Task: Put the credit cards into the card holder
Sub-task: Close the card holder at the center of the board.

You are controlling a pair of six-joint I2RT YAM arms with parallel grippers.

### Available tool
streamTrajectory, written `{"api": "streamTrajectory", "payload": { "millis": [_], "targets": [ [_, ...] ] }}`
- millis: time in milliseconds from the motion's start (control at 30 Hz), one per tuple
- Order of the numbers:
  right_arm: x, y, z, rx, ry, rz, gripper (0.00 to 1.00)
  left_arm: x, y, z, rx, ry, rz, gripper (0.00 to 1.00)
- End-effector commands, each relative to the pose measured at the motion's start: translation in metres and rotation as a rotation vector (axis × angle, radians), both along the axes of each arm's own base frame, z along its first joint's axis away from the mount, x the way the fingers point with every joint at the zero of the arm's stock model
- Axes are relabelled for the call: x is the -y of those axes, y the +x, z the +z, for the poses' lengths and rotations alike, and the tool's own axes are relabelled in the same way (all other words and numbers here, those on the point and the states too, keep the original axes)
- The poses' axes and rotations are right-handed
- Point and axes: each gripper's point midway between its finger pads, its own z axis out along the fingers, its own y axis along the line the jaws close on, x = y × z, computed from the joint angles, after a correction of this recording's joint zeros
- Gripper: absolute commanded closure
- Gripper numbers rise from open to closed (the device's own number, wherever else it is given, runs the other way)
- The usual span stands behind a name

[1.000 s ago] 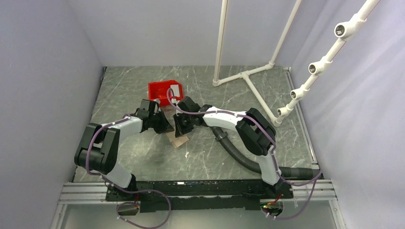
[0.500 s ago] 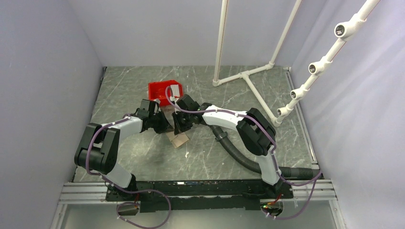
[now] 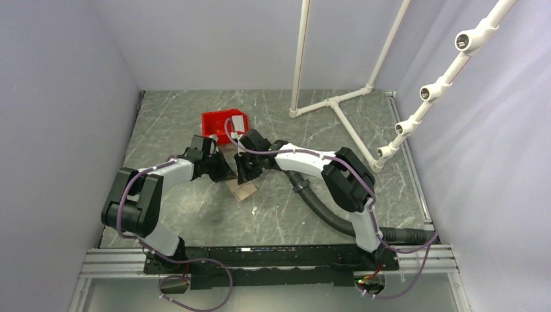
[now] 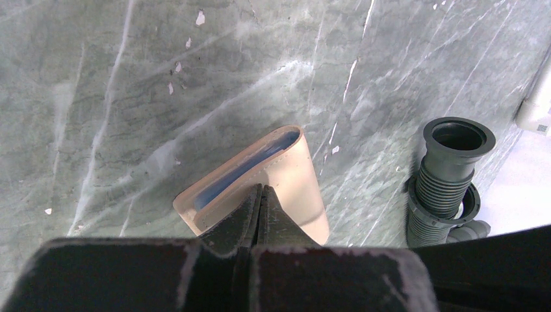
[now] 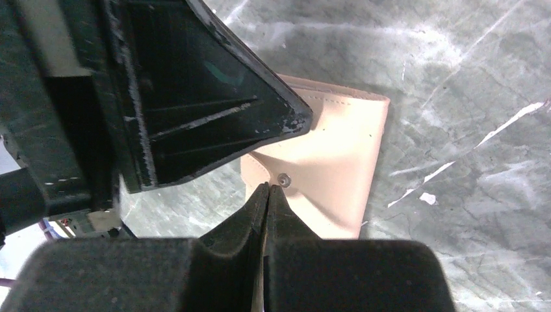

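The tan card holder [image 3: 243, 190] hangs between my two grippers just above the table. In the left wrist view my left gripper [image 4: 262, 188] is shut on one edge of the card holder [image 4: 295, 175], and a pale blue-grey card [image 4: 240, 172] shows in its open pocket. In the right wrist view my right gripper [image 5: 268, 186] is shut on the holder's flap [image 5: 331, 149] beside a small metal snap; the left gripper's black finger [image 5: 208, 110] looms close above. A whitish card [image 3: 238, 123] lies in the red bin. The gold-brown card is not visible.
The red bin [image 3: 214, 120] stands just behind the grippers. A black corrugated hose [image 3: 321, 208] runs along the right arm and also shows in the left wrist view [image 4: 448, 175]. A white pipe frame [image 3: 338, 107] stands at the back right.
My right gripper has shifted slightly left and back, still shut on the holder. The left arm and the holder have barely moved.
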Motion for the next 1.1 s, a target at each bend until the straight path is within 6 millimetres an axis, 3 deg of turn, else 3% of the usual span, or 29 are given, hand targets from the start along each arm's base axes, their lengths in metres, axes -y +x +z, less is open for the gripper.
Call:
{"api": "streamTrajectory", "payload": {
  "millis": [0,433,733,1067],
  "targets": [
    [0.005,0.002,-0.006,0.008,-0.014,-0.014,1.00,-0.012,-0.019,-0.025,-0.080,0.080,-0.012,1.00],
    [0.002,0.012,-0.016,0.025,-0.027,-0.011,1.00,-0.012,-0.017,-0.024,-0.076,0.081,-0.016,1.00],
    [-0.004,0.015,0.002,0.062,0.017,0.004,1.00,-0.011,-0.017,-0.027,-0.080,0.079,-0.020,1.00],
    [0.003,0.019,-0.018,0.057,-0.027,-0.008,1.00,-0.010,-0.015,-0.024,-0.075,0.076,-0.023,1.00]
  ]
}}
